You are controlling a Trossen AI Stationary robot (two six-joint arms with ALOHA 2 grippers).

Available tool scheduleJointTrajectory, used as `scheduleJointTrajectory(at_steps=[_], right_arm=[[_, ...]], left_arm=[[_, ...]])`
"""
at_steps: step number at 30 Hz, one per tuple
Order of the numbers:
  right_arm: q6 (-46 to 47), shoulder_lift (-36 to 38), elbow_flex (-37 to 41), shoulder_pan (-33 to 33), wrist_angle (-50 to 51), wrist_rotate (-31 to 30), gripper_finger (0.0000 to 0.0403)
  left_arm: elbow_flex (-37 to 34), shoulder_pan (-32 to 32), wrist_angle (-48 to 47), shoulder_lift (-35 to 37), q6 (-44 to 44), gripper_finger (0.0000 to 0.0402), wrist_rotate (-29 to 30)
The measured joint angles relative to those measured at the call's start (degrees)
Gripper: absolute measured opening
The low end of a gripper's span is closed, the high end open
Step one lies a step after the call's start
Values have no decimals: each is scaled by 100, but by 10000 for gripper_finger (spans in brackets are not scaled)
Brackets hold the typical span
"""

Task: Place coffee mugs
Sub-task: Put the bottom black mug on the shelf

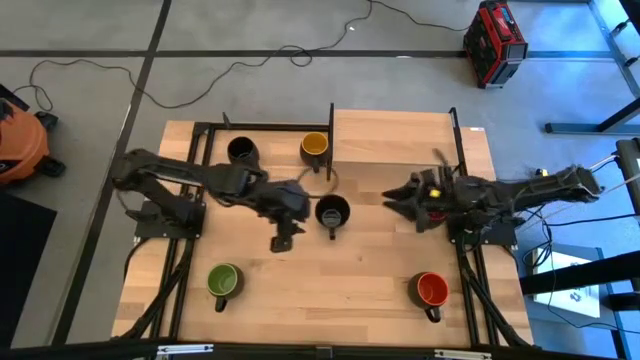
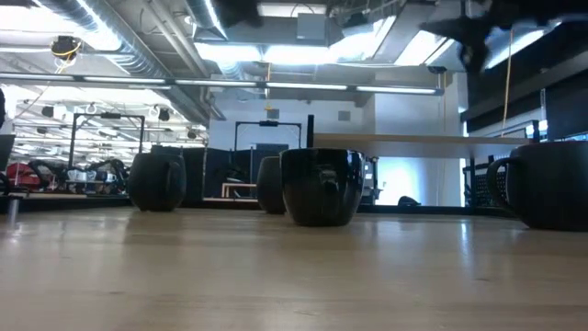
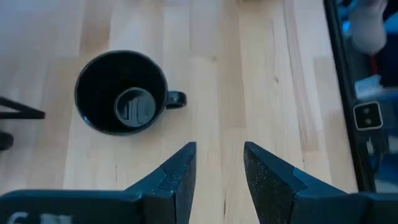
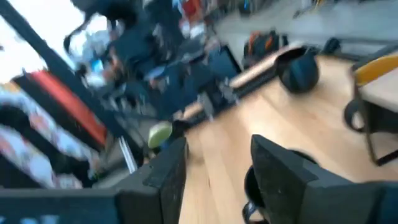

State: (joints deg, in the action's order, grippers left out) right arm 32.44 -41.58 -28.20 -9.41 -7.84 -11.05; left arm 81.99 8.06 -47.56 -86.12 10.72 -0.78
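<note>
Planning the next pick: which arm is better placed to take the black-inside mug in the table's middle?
Probably the left: its tool hovers open beside the dark, round, black-inside mug, which sits in the upper left of its wrist view, while the right tool sits farther away.

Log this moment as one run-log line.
left gripper: open, empty, above table beside centre black mug | right gripper: open, empty, right of centre | yellow mug, green mug, red mug: standing

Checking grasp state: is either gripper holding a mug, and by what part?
Nothing is held. The left gripper is open over bare wood beside the black-inside mug; the right gripper is open, empty.
</note>
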Motion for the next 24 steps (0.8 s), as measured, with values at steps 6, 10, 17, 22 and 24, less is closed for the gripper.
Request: scheduleJointTrajectory(at_steps=[6, 10, 17, 22, 24], right_arm=[[-145, -1592, -943, -18, 330, 488, 166], [-244, -2431, -1217, -374, 337, 376, 164], [-283, -3761, -1493, -1165, 284, -416, 164], [-195, -4607, -1548, -1362, 4, -495, 163], [-113, -4850, -1547, -1361, -200, -539, 163]], left_arm=[[-1529, 0, 878, 1010, 399, 128, 31], [-1934, -5, 906, 1323, 420, 128, 46], [-2043, -5, 923, 1424, 126, 128, 118], [-2043, -18, 926, 1424, -193, 128, 131], [-2043, -18, 922, 1423, -228, 128, 131]])
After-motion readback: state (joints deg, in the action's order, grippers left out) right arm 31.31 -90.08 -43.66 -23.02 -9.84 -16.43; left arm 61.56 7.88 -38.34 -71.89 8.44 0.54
